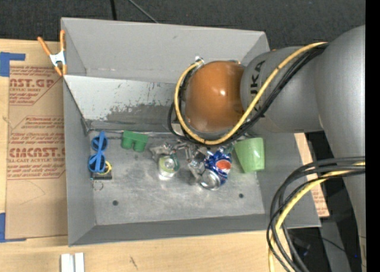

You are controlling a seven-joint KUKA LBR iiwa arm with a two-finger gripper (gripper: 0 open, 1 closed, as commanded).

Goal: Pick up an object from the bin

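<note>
Gripper [189, 155]: low over mid-bin [77, 205], under the orange cover [211, 95]; open or closed, cannot tell.
Can [216, 168]: blue, crushed, just right of gripper; likeliest target.
Clear piece [167, 166]: just left of gripper.
Cup [250, 154]: green, beside can, probably crowding that side.
Block [134, 140], clip [98, 153]: well apart, left.

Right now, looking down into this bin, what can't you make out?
- Camera view: the part of the bin floor beneath the orange cover is hidden by the arm.
- Crushed blue can: its upper end is tucked under the arm.
- Small shiny thing left of the can: too small to identify.
</note>
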